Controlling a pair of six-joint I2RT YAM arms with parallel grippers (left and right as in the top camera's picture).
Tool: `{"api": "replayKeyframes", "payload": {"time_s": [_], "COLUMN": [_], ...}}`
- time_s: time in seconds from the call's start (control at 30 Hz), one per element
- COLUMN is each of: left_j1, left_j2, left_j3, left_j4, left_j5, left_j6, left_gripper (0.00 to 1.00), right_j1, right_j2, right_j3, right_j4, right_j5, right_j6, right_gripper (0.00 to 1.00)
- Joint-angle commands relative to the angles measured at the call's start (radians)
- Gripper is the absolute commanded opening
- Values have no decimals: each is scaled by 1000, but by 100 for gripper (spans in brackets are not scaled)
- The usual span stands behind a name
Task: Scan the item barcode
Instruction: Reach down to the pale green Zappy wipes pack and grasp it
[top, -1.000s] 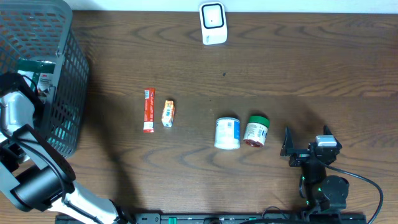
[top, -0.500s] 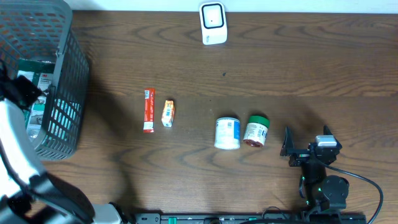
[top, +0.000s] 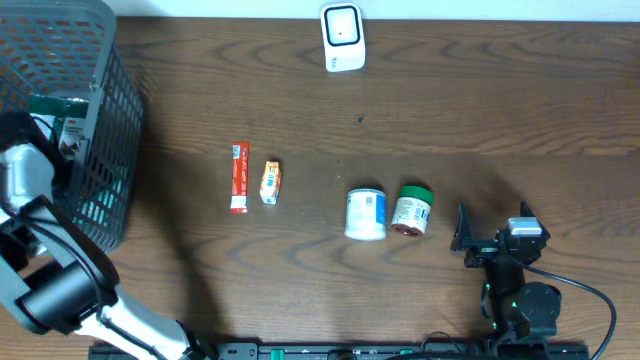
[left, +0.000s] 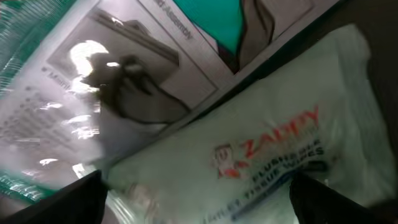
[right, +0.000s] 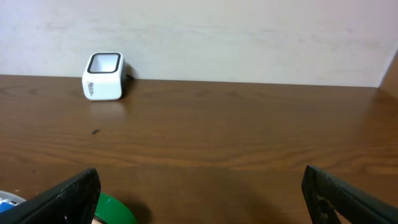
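My left arm (top: 28, 175) reaches down into the grey mesh basket (top: 112, 110) at the far left. In the left wrist view, my left gripper (left: 196, 202) stands open, its dark fingertips (left: 59, 202) wide apart over a white pack of flushable wipes (left: 267, 149). That pack lies against a green and white printed box (left: 112, 81). The white scanner (top: 342, 37) stands at the table's far edge, also seen as the scanner (right: 104, 76) in the right wrist view. My right gripper (top: 492, 224) rests open and empty at the front right.
On the table lie a red stick pack (top: 238, 177), a small orange packet (top: 270, 182), a white and blue tub (top: 366, 214) and a green-lidded jar (top: 412, 209). The jar's lid (right: 115, 211) shows by my right gripper's left finger.
My left arm swung up and over the basket's near side half a second ago and is now back down inside it. The right arm and the table items have not moved.
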Motion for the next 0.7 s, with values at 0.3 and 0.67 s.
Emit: {"api": "replayKeyframes", "payload": {"time_s": [0.3,0.67], "left_j1": [-1,-1], "left_j2": [76,-318], "left_j3": [74,161], "left_j4": [-88,3], "left_j5": [121,-134], "left_j6": [10,-64], "left_gripper": [7,7], "right_j1": [-6,-6], "right_j2": [-4,-4], "right_j3": [-4,-4], "right_j4": [-1,-1], "right_j5": [10,10], "right_j6": [3,3], "right_gripper": [99,99]}}
